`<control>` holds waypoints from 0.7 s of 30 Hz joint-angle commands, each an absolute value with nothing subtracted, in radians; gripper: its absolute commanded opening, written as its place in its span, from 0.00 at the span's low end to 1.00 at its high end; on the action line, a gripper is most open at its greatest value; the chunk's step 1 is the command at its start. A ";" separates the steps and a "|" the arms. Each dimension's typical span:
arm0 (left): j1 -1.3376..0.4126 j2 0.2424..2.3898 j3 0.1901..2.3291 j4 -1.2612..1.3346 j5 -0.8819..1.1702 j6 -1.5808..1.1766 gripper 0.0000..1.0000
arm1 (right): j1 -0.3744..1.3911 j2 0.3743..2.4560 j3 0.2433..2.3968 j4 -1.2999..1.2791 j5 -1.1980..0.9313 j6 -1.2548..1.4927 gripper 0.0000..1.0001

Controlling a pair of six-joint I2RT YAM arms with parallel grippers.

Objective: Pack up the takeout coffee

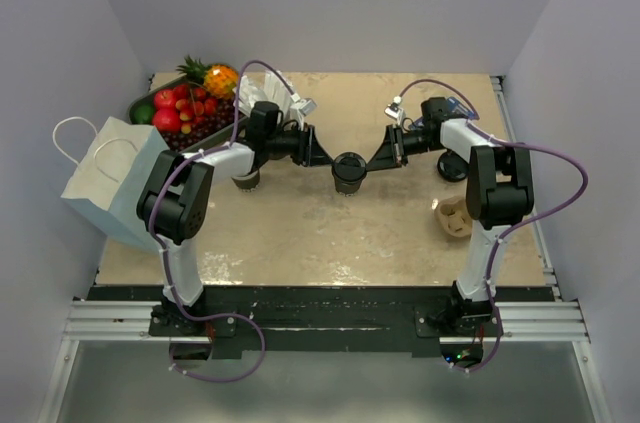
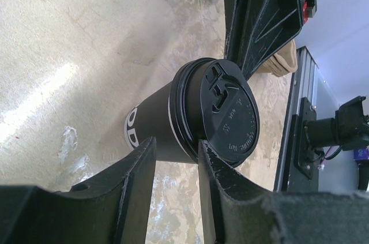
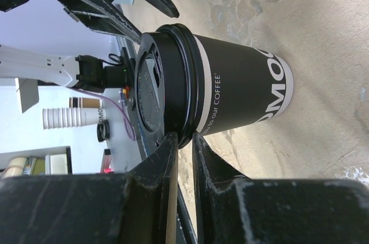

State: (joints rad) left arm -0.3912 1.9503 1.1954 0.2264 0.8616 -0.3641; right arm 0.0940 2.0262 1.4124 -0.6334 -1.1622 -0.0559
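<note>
Right wrist: dark-brown paper cup w/ black plastic lid (image 3: 230, 88) reads "our COFFEE", "OMO" cut off; left pincer (image 1: 328, 159) at 7, right pincer (image 1: 372, 159) at 5, grips unclear.

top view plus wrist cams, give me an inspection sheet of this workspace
surface: beige table, mottled and stained
job's things: takeout coffee upright mid-table, black lid on
clutter: fruit tray; paper bag at the left edge; tan holder; black lids
grippers: left gripper open, tips at the cup's side; right gripper nearly closed at the lid rim, grip unclear
cables: purple cables looped along both arms
surroundings: plain pale walls
</note>
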 commanded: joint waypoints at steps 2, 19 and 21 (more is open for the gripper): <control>-0.416 2.014 1.192 0.095 0.744 -0.206 0.45 | 0.147 2.056 1.423 -0.640 -0.933 -0.175 0.16; -0.407 1.922 1.408 -0.060 0.976 -0.026 0.77 | 0.101 1.885 1.562 -0.664 -0.977 -0.221 0.59; -0.407 1.913 1.410 -0.074 0.954 -0.008 0.77 | 0.101 1.882 1.560 -0.661 -0.973 -0.221 0.60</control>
